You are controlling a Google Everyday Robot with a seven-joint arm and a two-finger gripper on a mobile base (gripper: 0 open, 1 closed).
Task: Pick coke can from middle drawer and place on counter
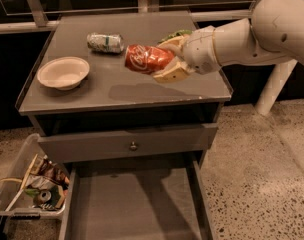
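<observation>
STATE: my end effector (166,60) is closed around the coke can (141,59) | POSITION: can held sideways above the worktop (137,95) | LABEL: white script on red, wording unreadable | DRAWER: middle drawer (137,204) stands open below

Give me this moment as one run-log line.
pincer: shut on coke can, held above counter | middle drawer: open | placing: not yet done

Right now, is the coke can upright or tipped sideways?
Sideways. The coke can lies lengthwise in the gripper, its ends pointing left and right, apparently just above the counter, where its shadow falls.
</observation>
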